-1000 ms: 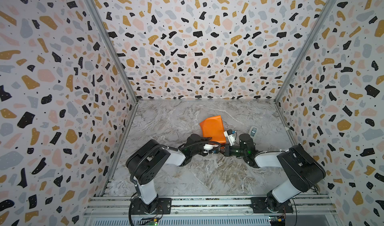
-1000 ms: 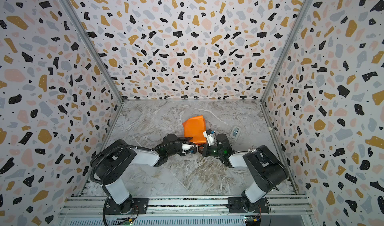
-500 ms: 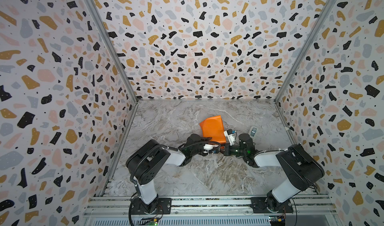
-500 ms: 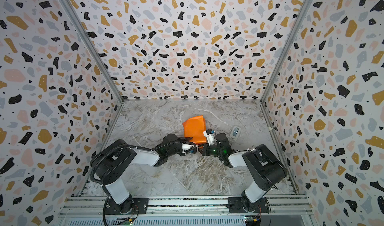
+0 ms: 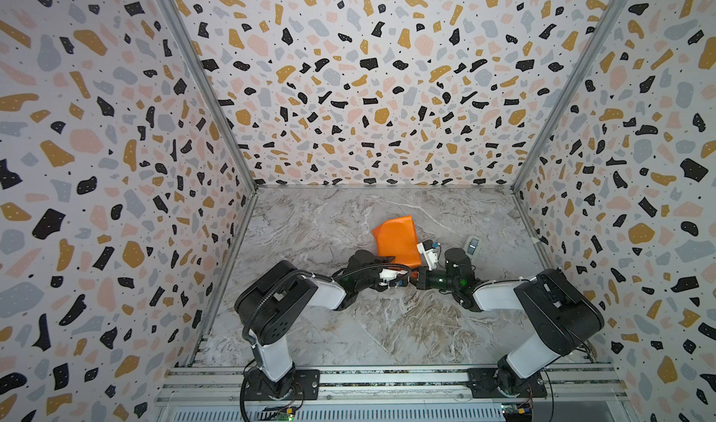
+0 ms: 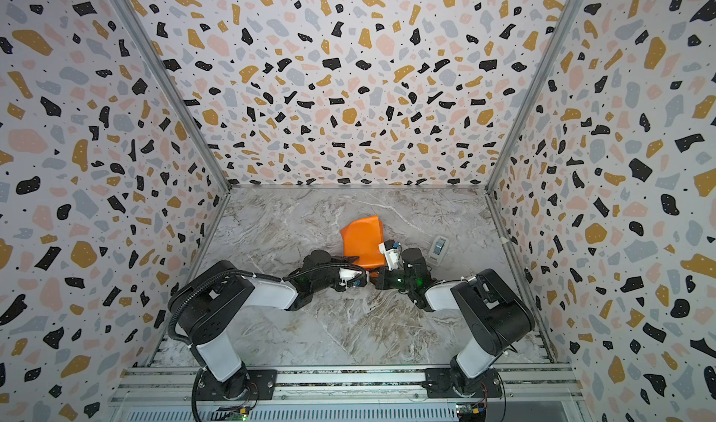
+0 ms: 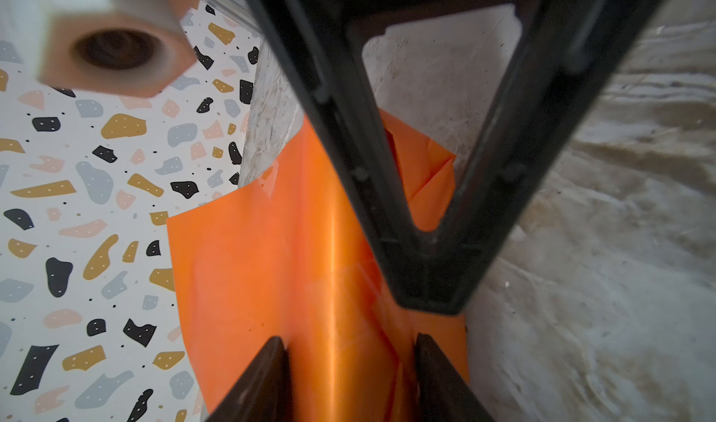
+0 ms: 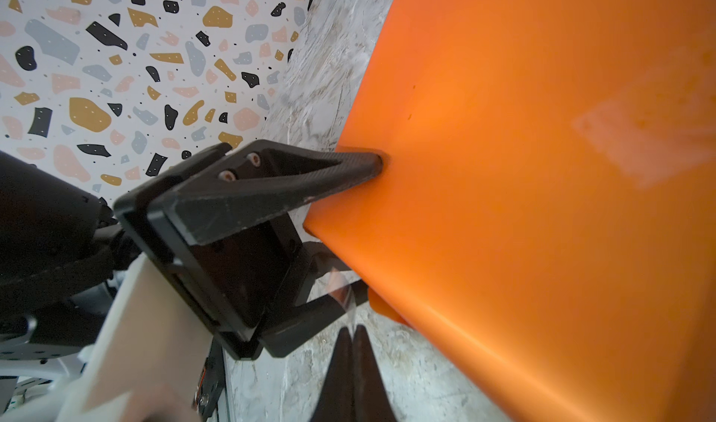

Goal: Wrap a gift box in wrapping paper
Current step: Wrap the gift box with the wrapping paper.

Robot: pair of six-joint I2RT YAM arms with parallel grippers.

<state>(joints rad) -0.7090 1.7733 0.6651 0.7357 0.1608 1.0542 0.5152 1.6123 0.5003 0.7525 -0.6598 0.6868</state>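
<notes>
Nothing has visibly shifted over the last second. The left gripper point(image 7: 348, 338) sits half-closed, clamping the folded orange wrapping paper point(image 5: 395, 238) (the gift box cannot be seen). The right gripper point(image 8: 352, 329) is closed, its tips at the paper's edge, mid-worktop point(image 5: 310, 226).

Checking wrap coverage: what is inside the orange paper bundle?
Only the wrapping paper shows, orange side out, clamped by the left gripper. Its contents are fully covered.
</notes>
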